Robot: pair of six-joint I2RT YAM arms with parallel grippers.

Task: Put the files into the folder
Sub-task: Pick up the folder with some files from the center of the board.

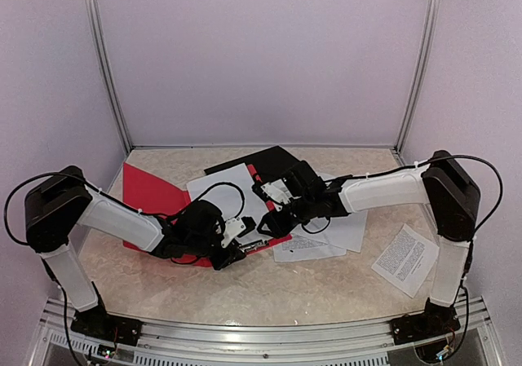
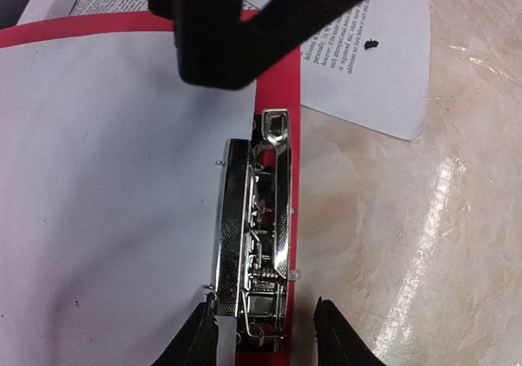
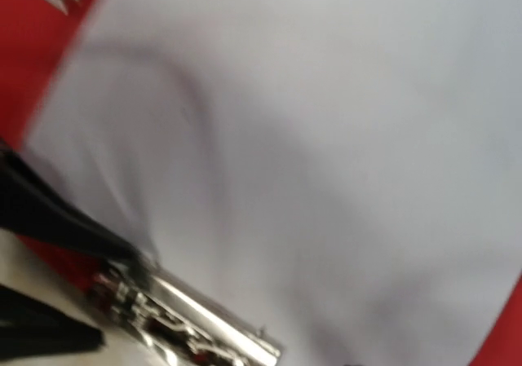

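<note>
The red folder (image 1: 147, 195) lies open left of centre, with a blank white sheet (image 1: 224, 188) of the files on it. In the left wrist view the sheet (image 2: 106, 178) lies along the folder's metal clip (image 2: 254, 235). My left gripper (image 2: 269, 337) is open, its fingertips on either side of the clip's near end. My right gripper (image 1: 273, 219) hovers over the clip's far end. Its own view is blurred and shows the sheet (image 3: 310, 138), the clip (image 3: 179, 317), the red folder and its fingers. More printed files (image 1: 322, 240) lie to the right, partly under the right arm.
A small printed sheet (image 1: 405, 258) lies alone at the right, near the right arm's base. A black panel (image 1: 253, 162) lies behind the folder. Both arms meet closely over the clip. Bare marbled tabletop (image 2: 408, 235) runs right of the folder's edge.
</note>
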